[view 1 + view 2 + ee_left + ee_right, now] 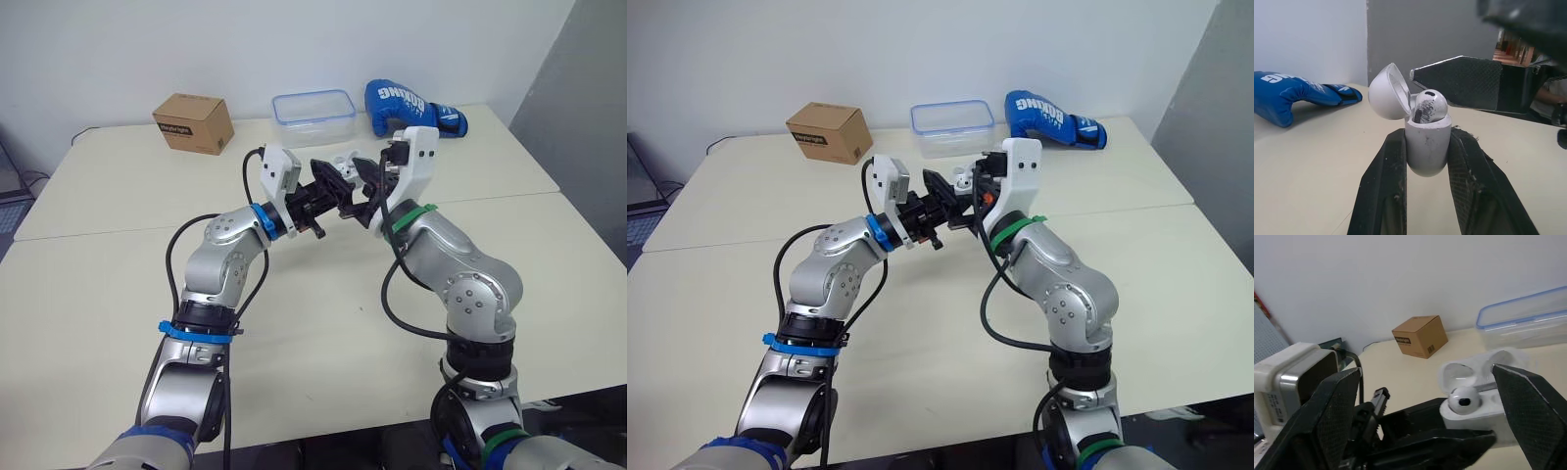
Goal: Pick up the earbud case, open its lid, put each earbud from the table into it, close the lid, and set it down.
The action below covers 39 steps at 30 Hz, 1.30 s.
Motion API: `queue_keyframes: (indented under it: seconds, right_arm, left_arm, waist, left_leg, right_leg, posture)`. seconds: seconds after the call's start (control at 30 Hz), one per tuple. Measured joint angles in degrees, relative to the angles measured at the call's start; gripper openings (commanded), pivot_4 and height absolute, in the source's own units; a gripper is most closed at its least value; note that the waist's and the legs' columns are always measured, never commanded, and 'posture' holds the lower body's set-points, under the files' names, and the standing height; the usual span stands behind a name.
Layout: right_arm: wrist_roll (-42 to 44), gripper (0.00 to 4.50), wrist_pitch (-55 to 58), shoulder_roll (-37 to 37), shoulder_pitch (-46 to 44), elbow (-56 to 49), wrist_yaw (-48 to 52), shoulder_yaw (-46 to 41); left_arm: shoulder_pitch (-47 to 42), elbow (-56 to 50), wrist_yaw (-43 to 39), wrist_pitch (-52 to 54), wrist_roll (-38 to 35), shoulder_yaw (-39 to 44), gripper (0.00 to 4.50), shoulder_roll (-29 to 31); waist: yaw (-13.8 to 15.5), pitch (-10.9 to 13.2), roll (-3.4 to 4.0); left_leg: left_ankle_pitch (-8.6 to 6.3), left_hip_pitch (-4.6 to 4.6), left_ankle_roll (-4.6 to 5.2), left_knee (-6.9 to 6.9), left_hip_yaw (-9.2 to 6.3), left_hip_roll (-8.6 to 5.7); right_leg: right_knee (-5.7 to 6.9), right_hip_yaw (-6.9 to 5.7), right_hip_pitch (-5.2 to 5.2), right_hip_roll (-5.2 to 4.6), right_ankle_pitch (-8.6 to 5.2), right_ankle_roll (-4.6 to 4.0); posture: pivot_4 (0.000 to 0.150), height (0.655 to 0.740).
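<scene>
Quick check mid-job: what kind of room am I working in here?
Most likely an indoor lab or office test room: plain cream tables pushed together against a bare white wall, holding unrelated props, namely a cardboard box, a clear plastic container and a blue boxing glove.

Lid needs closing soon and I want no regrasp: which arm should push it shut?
Right, probably. The left gripper is shut on the earbud case, so it's occupied; the right gripper is open and empty, close beside the open lid. One earbud sits inside.
</scene>
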Motion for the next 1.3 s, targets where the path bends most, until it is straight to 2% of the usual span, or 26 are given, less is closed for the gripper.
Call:
queue_keyframes:
  seconds: [0.27,0.33,0.4,0.53,0.67,0.8,0.9,1.13,1.3]
  right_arm:
    - [0.18,4.48,1.65,-2.17,1.36,-0.19,0.06,-0.91]
    - [1.78,4.48,3.37,-5.11,0.67,-0.44,2.14,-1.1]
    - [4.97,4.48,6.62,-10.92,-0.83,-0.61,6.59,-1.8]
    - [11.91,4.48,12.34,-30.87,-5.96,-1.07,22.6,-2.97]
    - [10.93,4.48,11.02,-48.07,-9.73,3.22,38.98,1.28]
    - [2.5,4.48,3.72,-58.64,-11.94,8.8,54.6,13.66]
    - [-8.26,4.48,-4.09,-62.14,-14.68,15.69,62.8,23.51]
    - [-30.53,4.48,-17.84,-56.6,-20.38,34.48,71.99,39.55]
    - [-40.08,4.48,-24.94,-53.65,-22.89,43.27,76.32,42.71]
  left_arm:
    - [-1.04,-1.17,-0.88,-0.59,-0.5,0.15,0.78,-0.03]
    - [-0.98,-1.33,-1.21,-0.6,-0.57,0.17,0.78,0.08]
    - [-0.73,-2.02,-1.71,-0.61,-0.69,0.18,0.78,0.76]
    - [0.68,-4.06,-3.51,-0.51,-1.17,0.32,0.78,3.41]
    - [2.46,-5.79,-4.99,0.07,-2.1,0.29,0.78,4.55]
    - [3.95,-8.83,-5.87,1.08,-3.72,0.3,0.78,5.25]
    - [5.07,-10.66,-6.4,2.4,-5.05,0.31,0.78,5.77]
    - [6.69,-12.65,-6.36,3.28,-5.7,0.23,0.78,6.47]
    - [7.22,-13.0,-6.21,3.3,-5.69,0.29,0.78,6.83]
  waist:
    - [-0.02,0.0,0.0]
    - [-0.01,0.0,0.0]
    - [0.1,0.0,0.0]
    - [0.25,0.04,0.04]
    - [0.28,0.05,0.01]
    - [0.25,0.05,0.01]
    - [0.25,0.06,-0.01]
    - [0.26,0.07,-0.03]
    - [0.37,0.07,-0.03]
  left_leg:
    - [0.0,0.01,0.0,-0.01,0.01,0.01]
    - [0.0,-0.01,0.0,0.01,0.0,-0.01]
    - [0.0,-0.01,0.01,0.01,0.0,-0.03]
    - [-0.02,-0.01,0.04,-0.03,0.0,-0.02]
    - [-0.04,0.01,0.09,0.0,0.06,-0.01]
    - [-0.12,0.01,0.23,0.02,0.11,0.01]
    - [-0.03,0.01,0.07,0.02,0.12,0.01]
    - [-0.01,-0.04,0.03,0.01,0.11,0.03]
    - [-0.01,-0.06,0.01,0.02,0.11,-0.01]
  right_leg:
    - [0.0,0.0,0.0,0.0,0.0,0.0]
    - [-0.03,0.0,0.02,0.0,0.0,0.0]
    - [-0.07,0.0,0.06,0.0,0.0,0.0]
    - [-0.15,-0.04,0.09,0.0,0.0,0.01]
    - [-0.15,-0.04,0.14,0.01,-0.01,0.02]
    - [-0.15,-0.01,0.14,0.01,-0.02,0.03]
    - [-0.16,-0.01,0.13,0.0,-0.02,0.04]
    - [-0.17,0.0,0.04,-0.01,-0.02,0.03]
    - [-0.22,0.0,0.05,-0.06,-0.01,0.03]
  posture:
    - [0.15,0.74]
    - [0.15,0.74]
    - [0.15,0.74]
    - [0.15,0.74]
    - [0.15,0.74]
    - [0.15,0.74]
    - [0.15,0.74]
    - [0.15,0.74]
    - [0.15,0.74]
